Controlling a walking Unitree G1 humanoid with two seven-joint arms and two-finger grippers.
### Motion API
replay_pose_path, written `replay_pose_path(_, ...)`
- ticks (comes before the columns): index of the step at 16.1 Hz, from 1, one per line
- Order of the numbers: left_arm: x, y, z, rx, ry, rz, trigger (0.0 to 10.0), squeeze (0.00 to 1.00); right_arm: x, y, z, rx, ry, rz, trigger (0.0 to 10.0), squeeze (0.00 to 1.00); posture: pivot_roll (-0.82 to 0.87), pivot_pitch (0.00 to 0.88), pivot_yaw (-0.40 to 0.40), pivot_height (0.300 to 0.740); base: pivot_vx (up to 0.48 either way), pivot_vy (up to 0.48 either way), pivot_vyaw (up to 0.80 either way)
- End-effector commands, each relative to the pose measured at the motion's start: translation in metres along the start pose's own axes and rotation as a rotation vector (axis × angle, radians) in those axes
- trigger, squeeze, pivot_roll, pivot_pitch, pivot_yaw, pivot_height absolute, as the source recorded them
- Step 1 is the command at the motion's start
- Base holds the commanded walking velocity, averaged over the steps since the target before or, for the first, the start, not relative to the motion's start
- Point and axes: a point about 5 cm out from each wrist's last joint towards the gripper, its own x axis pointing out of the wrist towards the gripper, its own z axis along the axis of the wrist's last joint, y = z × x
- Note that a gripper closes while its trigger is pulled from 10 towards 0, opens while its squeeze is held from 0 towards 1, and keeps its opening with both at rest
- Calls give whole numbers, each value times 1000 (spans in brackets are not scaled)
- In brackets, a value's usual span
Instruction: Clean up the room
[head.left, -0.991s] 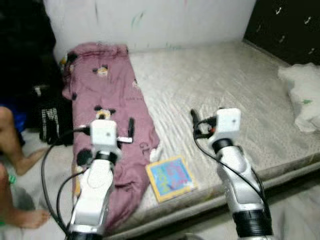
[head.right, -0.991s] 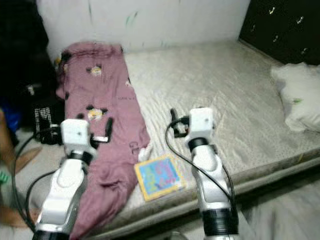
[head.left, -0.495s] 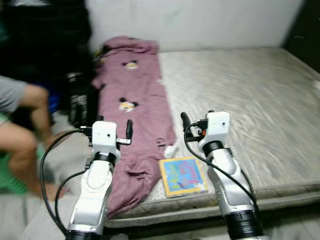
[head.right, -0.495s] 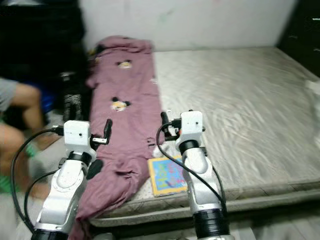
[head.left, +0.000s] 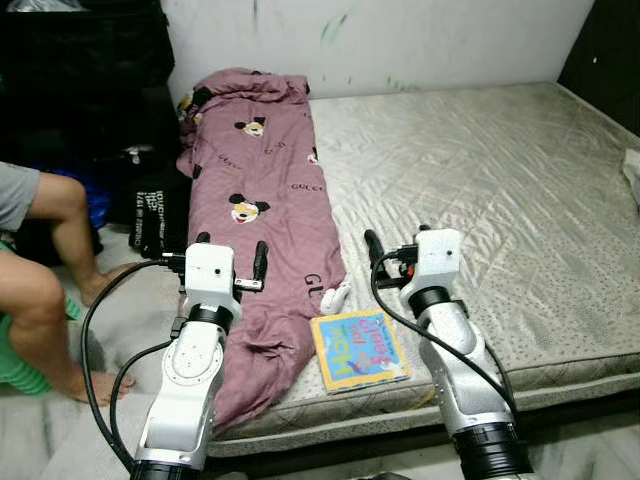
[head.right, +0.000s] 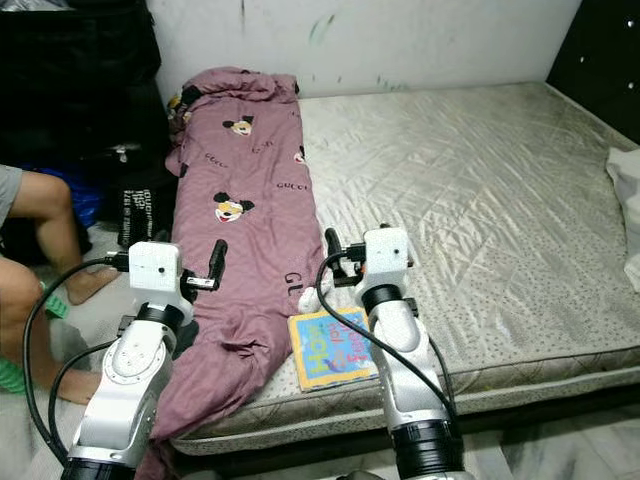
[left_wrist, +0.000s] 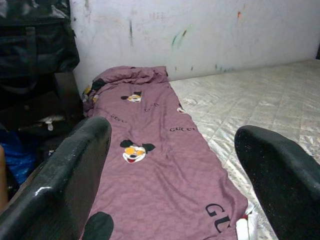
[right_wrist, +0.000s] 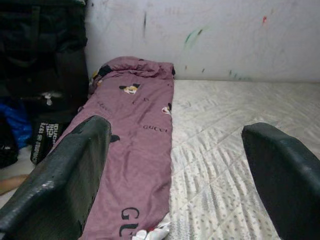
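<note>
Above the mattress's near edge, the left gripper (head.left: 230, 268) hangs over the mauve blanket (head.left: 268, 215), fingers (left_wrist: 60, 185) spread wide, nothing between them. The right gripper (head.left: 392, 258) is raised further along the same edge over bare quilted mattress (head.left: 500, 190), its fingers (right_wrist: 57, 185) likewise parted and empty. Between the two arms, a colourful picture book (head.left: 358, 349) lies flat just beside the blanket's lower hem, close to the near edge. The blanket runs along the mattress's left edge from the far corner by the marked wall (head.left: 400, 40) and spills over the near edge. A person's bare legs (head.left: 45, 290) rest on the floor left of the mattress, near a black bag (head.left: 150, 215).
</note>
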Motion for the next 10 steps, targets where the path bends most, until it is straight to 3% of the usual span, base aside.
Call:
replay_pose_path(1, 1, -2, 2, -3, -6, -16, 10000, 0, 1, -1, 0, -14, -2, 2, 10000, 0, 8, 0, -17, 740, 0, 0, 0)
replay_pose_path(3, 1, -3, 2, -6, -7, -17, 10000, 0, 0, -1, -1, -23, 0, 7, 10000, 0, 6, 0, -17, 740, 0, -277, 0)
replay_pose_path(6, 1, -3, 2, -11, -6, -18, 10000, 0, -1, -2, -1, -23, 2, 9, 10000, 0, 4, 0, -18, 740, 0, -292, 527)
replay_pose_path(10, 0, -5, 2, -16, -5, -21, 10000, 0, -1, -3, -2, -18, 8, 5, 10000, 0, 2, 0, -20, 740, 0, -293, 0)
